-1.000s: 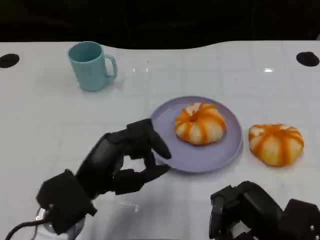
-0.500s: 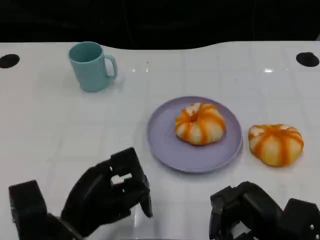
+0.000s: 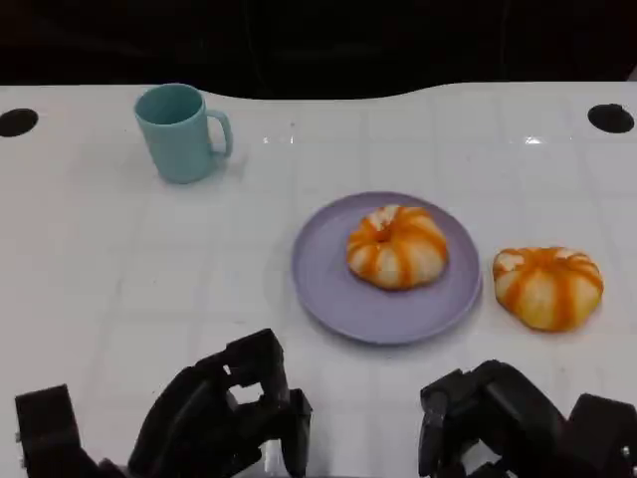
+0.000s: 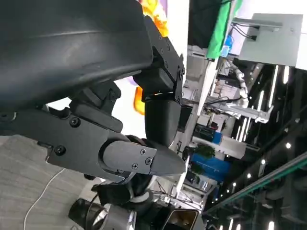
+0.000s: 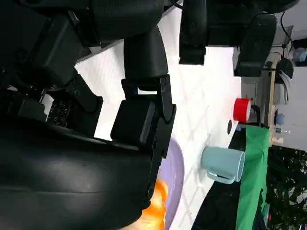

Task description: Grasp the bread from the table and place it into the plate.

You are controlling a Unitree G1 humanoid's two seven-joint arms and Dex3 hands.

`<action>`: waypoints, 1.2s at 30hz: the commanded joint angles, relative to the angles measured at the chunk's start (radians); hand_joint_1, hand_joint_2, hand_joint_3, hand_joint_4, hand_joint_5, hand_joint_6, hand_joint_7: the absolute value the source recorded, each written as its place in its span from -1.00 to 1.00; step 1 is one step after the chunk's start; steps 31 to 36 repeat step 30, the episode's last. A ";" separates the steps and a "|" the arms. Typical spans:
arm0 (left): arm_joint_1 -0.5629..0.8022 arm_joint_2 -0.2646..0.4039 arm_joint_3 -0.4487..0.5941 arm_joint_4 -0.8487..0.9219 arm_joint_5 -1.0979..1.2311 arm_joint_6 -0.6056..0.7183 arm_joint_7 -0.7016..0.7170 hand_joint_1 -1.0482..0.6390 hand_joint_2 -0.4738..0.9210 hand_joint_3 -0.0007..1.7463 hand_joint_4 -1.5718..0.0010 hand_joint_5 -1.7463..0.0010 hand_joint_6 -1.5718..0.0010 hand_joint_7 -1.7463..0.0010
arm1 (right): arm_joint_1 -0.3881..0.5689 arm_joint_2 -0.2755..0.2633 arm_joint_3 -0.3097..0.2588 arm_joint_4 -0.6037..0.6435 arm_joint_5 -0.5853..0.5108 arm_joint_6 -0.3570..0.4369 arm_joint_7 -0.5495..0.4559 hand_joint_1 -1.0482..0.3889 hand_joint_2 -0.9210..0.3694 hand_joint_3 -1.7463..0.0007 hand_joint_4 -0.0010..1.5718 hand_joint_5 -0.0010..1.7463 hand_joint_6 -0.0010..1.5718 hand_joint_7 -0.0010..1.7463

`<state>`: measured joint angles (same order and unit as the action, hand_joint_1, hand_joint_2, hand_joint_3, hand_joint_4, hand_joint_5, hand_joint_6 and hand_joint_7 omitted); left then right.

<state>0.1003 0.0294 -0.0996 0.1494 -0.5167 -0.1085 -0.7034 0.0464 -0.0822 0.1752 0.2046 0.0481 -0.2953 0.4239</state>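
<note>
Left hand (image 3: 224, 418) withdrawn to near edge, clenched empty; one bread (image 3: 397, 246) plated; next: right hand (image 3: 498, 423), curled empty, grasps remaining bread (image 3: 548, 286)

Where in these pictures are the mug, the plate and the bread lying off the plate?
mug (image 3: 179, 134): head view, outer wall.
plate (image 3: 328, 284): head view, bare left part.
bread off the plate (image 3: 547, 287): head view, top middle.

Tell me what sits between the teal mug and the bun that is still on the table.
In the head view, the purple plate with the other bun on it lies between the teal mug and the bun on the table.
</note>
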 commanded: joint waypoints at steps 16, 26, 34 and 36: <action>-0.015 -0.012 0.058 0.024 0.006 0.043 -0.037 -0.52 1.00 -0.79 -0.18 -1.00 0.13 -1.00 | -0.028 -0.018 -0.024 0.033 -0.017 -0.022 -0.011 -1.00 0.20 -0.50 0.98 0.45 1.00 0.23; -0.022 -0.010 0.063 0.031 0.006 0.044 -0.052 -0.52 1.00 -0.80 -0.18 -1.00 0.13 -1.00 | -0.029 -0.016 -0.026 0.041 -0.008 -0.032 0.002 -1.00 0.29 -0.58 0.97 0.46 1.00 0.19; -0.025 -0.012 0.066 0.037 0.008 0.037 -0.059 -0.52 1.00 -0.80 -0.18 -1.00 0.13 -1.00 | -0.028 -0.015 -0.027 0.040 -0.006 -0.029 0.003 -1.00 0.28 -0.58 0.96 0.46 1.00 0.19; -0.025 -0.012 0.066 0.037 0.008 0.037 -0.059 -0.52 1.00 -0.80 -0.18 -1.00 0.13 -1.00 | -0.028 -0.015 -0.027 0.040 -0.006 -0.029 0.003 -1.00 0.28 -0.58 0.96 0.46 1.00 0.19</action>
